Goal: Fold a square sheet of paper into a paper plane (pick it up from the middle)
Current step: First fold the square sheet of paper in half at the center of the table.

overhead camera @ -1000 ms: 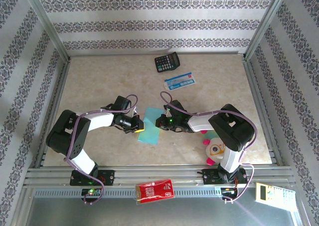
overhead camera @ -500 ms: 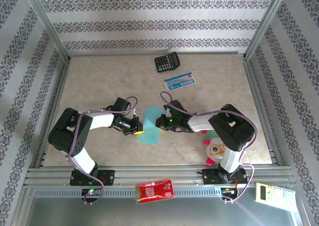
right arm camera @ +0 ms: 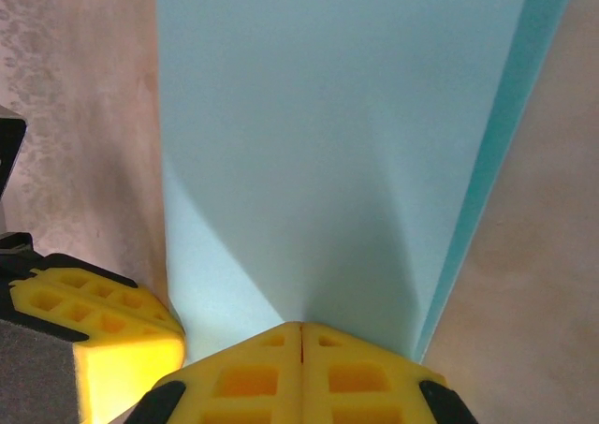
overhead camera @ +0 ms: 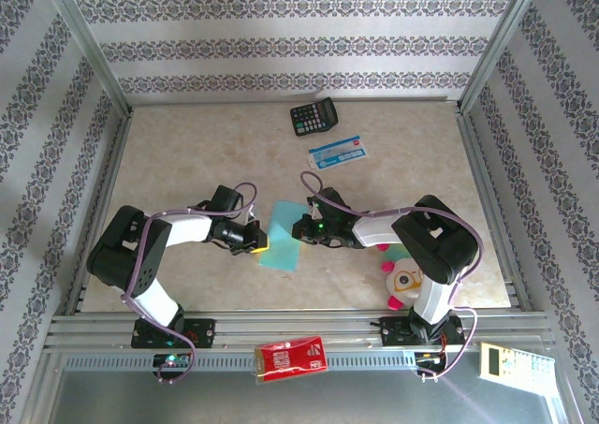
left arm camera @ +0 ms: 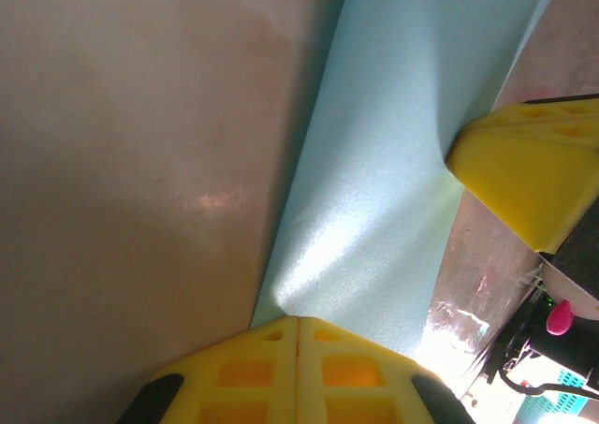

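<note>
The square sheet of paper (overhead camera: 284, 237) is light turquoise and lies as a narrow strip, folded over on itself, between my two grippers near the table's middle. My left gripper (overhead camera: 259, 240) is shut on the strip's left edge, where the paper (left arm camera: 384, 162) fans out from the yellow fingertips (left arm camera: 281, 335). My right gripper (overhead camera: 300, 228) is shut on the right edge, and the paper (right arm camera: 328, 134) rises in a shallow tent from its tip. A darker lower layer (right arm camera: 505, 153) shows along one side. Each wrist view also catches the other gripper's yellow finger (left arm camera: 533, 171) (right arm camera: 103, 321).
A black calculator (overhead camera: 313, 117) and a blue-and-white card (overhead camera: 338, 152) lie at the back. A plush toy (overhead camera: 402, 276) sits by the right arm's base. A red packet (overhead camera: 291, 359) and a small device (overhead camera: 510, 360) rest on the front rail.
The left gripper has shifted slightly toward the near edge and closed on the paper's left edge. The right arm has stayed put.
</note>
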Controlling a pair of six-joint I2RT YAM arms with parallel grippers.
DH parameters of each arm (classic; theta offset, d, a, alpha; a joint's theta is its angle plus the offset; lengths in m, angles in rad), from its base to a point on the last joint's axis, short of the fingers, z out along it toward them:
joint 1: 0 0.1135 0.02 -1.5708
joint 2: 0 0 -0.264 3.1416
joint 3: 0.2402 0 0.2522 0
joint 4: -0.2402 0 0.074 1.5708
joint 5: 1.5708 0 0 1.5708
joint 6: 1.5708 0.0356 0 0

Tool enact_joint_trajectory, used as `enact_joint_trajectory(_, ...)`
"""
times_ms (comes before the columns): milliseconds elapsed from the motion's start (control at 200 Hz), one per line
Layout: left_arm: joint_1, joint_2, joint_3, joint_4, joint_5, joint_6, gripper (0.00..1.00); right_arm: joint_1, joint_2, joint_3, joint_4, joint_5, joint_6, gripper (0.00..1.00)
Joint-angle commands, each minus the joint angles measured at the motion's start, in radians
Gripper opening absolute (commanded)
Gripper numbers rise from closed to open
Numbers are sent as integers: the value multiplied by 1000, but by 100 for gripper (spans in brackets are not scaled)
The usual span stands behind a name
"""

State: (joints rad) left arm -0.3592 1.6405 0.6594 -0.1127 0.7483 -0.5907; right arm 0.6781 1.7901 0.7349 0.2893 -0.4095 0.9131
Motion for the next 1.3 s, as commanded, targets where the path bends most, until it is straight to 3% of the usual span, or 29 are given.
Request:
enact_joint_trajectory(0,-10,10,-54,-108,-91,16,0,-32,5,-19,-213,81,-39,9)
enact_joint_trajectory(175,-32,-13,-92,-69,-56,-20,0,-31,-80,11,-199,33,-43,27)
enact_joint_trajectory(360,-32,-38,-116,-70,-70,-24,0,2,-115,54,-143,-35,-49,29)
enact_joint_trajectory(425,-32,-35,-122,-61,-72,-24,0,20,-90,86,-130,-50,-40,26)
enact_joint_trajectory(575,-33,-31,-131,-49,-74,-29,0,65,-21,154,-107,-63,-11,8)
enact_joint_trajectory(699,-32,-31,-131,-51,-79,-26,0,92,34,209,-107,-71,6,2)
enact_joint_trajectory(1294,-33,-36,-130,-79,-107,-7,0,124,205,347,-158,-51,4,0)
